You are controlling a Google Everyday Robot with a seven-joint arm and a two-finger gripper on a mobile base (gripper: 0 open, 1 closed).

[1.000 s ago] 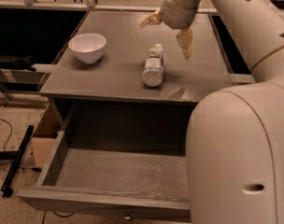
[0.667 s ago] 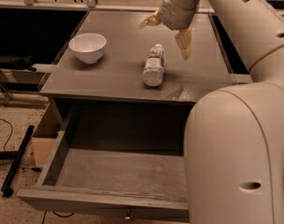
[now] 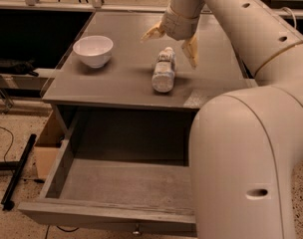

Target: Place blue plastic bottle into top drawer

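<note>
The blue plastic bottle (image 3: 163,72) lies on its side on the grey cabinet top (image 3: 116,83), cap pointing away from me. My gripper (image 3: 172,43) hangs just above and behind the bottle's cap end, fingers spread open, one finger (image 3: 152,32) to the left and one (image 3: 191,51) to the right, holding nothing. The top drawer (image 3: 116,183) is pulled wide open below the cabinet top, its inside bare, its small knob (image 3: 137,230) at the front edge. My arm covers the drawer's right part.
A white bowl (image 3: 93,50) stands on the cabinet top to the left of the bottle. A cardboard box (image 3: 47,146) sits on the floor left of the drawer, with a dark bar and cable (image 3: 17,176) beside it.
My gripper has shifted slightly lower and closer toward the bottle's cap end. The bottle, bowl and drawer have not moved.
</note>
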